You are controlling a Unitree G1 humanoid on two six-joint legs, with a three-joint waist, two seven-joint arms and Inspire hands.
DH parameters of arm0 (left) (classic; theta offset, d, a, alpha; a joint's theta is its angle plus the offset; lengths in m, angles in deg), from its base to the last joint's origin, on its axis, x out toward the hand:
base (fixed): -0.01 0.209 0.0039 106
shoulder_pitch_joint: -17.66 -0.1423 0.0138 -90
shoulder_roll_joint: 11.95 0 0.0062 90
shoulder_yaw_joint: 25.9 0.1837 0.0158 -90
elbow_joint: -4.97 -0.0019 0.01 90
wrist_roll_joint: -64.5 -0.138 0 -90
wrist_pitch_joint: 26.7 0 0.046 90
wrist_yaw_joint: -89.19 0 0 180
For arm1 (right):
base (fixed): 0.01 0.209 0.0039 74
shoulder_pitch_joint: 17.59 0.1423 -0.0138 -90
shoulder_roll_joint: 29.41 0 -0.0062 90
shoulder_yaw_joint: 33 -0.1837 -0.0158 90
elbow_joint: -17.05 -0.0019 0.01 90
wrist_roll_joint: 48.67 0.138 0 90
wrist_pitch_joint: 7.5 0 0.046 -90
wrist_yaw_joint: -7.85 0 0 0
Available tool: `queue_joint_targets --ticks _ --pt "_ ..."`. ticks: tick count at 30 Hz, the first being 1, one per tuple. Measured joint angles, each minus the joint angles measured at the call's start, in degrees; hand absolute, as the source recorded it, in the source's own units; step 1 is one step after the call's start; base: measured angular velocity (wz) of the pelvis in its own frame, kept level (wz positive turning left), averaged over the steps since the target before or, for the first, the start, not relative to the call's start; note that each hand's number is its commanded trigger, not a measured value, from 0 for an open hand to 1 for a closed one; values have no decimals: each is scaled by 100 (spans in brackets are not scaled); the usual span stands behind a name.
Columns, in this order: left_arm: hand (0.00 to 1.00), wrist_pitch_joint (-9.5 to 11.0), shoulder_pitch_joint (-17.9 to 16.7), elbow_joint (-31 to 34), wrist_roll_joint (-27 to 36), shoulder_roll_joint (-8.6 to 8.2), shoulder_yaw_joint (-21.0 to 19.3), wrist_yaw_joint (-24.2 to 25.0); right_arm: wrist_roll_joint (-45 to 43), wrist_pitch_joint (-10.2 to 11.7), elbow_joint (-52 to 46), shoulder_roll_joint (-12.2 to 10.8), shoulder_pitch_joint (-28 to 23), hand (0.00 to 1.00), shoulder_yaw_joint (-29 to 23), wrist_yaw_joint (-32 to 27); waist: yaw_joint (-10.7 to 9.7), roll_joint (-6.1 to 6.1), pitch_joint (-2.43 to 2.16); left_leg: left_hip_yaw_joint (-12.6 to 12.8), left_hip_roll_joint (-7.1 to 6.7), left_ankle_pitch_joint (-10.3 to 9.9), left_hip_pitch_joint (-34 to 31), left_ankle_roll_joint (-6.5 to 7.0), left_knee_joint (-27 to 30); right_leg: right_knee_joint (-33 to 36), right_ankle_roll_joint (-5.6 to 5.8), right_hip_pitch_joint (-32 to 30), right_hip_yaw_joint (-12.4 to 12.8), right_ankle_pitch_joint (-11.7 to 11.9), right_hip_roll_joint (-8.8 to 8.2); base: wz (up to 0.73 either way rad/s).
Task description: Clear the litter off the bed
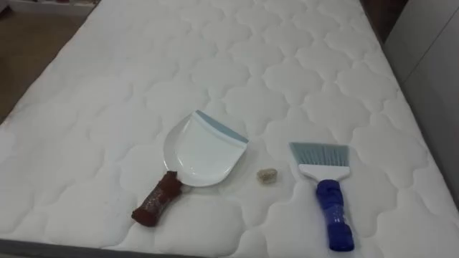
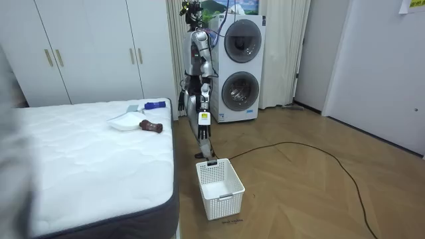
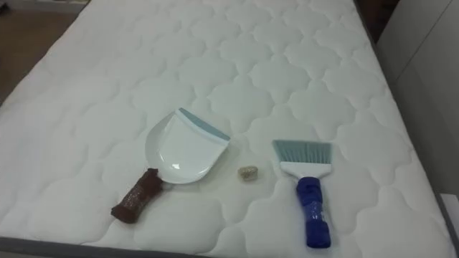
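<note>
A white dustpan (image 1: 197, 150) with a blue-grey lip and a brown handle (image 1: 156, 201) lies on the white quilted mattress (image 1: 215, 57), near its front edge and left of centre. To its right lies a hand brush (image 1: 326, 188) with pale blue bristles and a blue handle pointing toward me. Between the two sits a small beige crumpled scrap (image 1: 267, 175). In the room view I stand at the end of the bed by the dustpan (image 2: 125, 121) and brush (image 2: 154, 105). My left hand (image 2: 206, 91) and right hand (image 2: 180, 87) hang low by my body, away from the tools.
A grey panel (image 1: 430, 72) runs along the mattress's right edge, and wood floor (image 1: 21, 50) shows past its left edge. A white laundry basket (image 2: 219, 188) stands on the floor near my feet. Behind me is a stacked washer and dryer (image 2: 240, 66), with wardrobes (image 2: 93, 46) beside it.
</note>
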Motion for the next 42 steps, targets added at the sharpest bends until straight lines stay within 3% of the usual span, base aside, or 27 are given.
queue_joint_targets --ticks 7,11,16,22,27,30,34,36,38,42 --pt "0 1 16 -2 1 1 5 20 3 3 -13 6 -1 0 1 62 -10 33 -11 -22 -3 -1 -12 -1 -80 -5 0 -50 -18 0 2 2" --pt "0 1 4 -9 1 1 -17 -21 0 4 -10 7 -7 0 -13 23 -5 -11 5 -21 -9 1 -43 2 -75 -16 1 -86 -4 -1 1 0" --pt "0 51 39 32 -3 0 -50 -244 7 125 -9 10 -14 0 -10 -97 -13 -16 -26 7 -9 3 -66 1 23 -12 1 -91 7 1 3 -1" --pt "0 413 140 612 245 0 -138 -802 141 402 -10 40 -4 0 -11 -184 -13 -30 -24 -16 -7 2 -160 0 90 -3 2 -92 -17 7 6 5" --pt "0 998 148 1465 572 0 -209 -1513 357 713 -14 36 5 0 -11 -298 -14 1 -17 -5 -13 3 -135 1 80 -9 8 -78 -16 12 4 0" --pt "0 1204 220 1806 559 -1 -206 -1723 428 802 -25 36 4 0 -7 -281 -4 -10 -24 3 -13 3 -143 1 20 -9 10 -109 -6 13 6 0" --pt "0 1292 158 2664 550 0 -69 -1896 441 837 -90 34 -16 0 -9 -273 -15 -29 -34 14 -10 3 -202 2 14 -8 17 -170 -6 29 11 0" --pt "0 1455 175 3102 541 40 18 -1993 442 907 -85 34 -10 0 -7 -254 -7 -21 -39 31 -8 14 -194 16 17 -11 22 -162 6 33 3 -4" --pt "0 1578 185 3240 542 99 87 -2018 441 964 -85 34 -6 0 -7 -191 -16 -9 -44 59 -7 15 -184 18 16 -20 24 -159 20 34 2 -7" --pt "0 1602 215 3326 557 181 325 -2026 444 1011 -53 37 -17 0 -2 -103 -71 5 -32 72 -3 16 -180 18 9 -32 24 -161 96 34 8 -2"
